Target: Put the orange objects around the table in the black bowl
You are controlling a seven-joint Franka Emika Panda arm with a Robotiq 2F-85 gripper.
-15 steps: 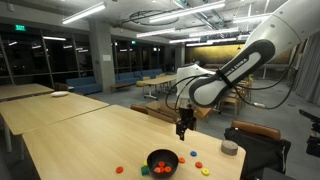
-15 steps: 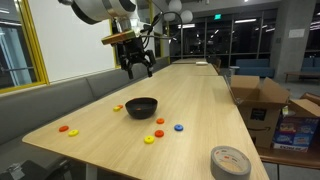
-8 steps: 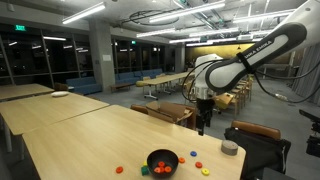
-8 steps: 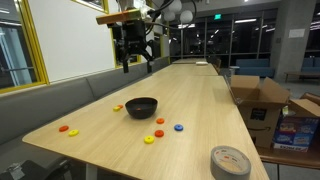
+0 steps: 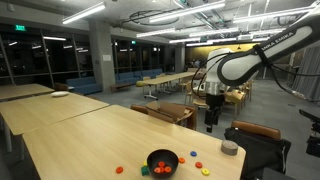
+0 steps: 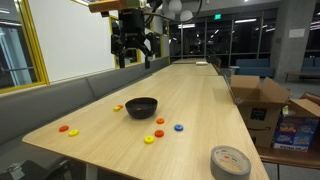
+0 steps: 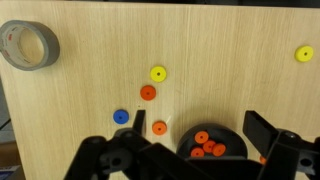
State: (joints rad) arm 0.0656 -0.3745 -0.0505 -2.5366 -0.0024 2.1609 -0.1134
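Note:
The black bowl [image 5: 162, 160] [image 6: 141, 107] sits near the end of the pale wood table [image 5: 80, 140] [image 6: 200, 110]. In the wrist view the bowl [image 7: 183, 141] holds several orange pieces [image 7: 205, 146]. Loose orange pieces lie on the table around it [image 7: 148, 93] [image 7: 159, 128] [image 6: 64, 128] [image 6: 161, 121] [image 5: 120, 169]. My gripper [image 5: 211, 122] [image 6: 131, 58] [image 7: 200, 124] hangs high above the table, open and empty, well clear of the bowl.
A grey tape roll [image 7: 28, 45] [image 6: 229, 160] [image 5: 229, 147] lies near the table's corner. Yellow discs [image 7: 158, 73] [image 7: 304, 54] and a blue piece [image 7: 121, 116] [image 6: 178, 127] lie among the orange ones. Cardboard boxes [image 6: 258, 100] stand beside the table.
The arm has lifted and swung away from over the bowl, carrying the gripper higher and off to the side. Nothing on the table has moved.

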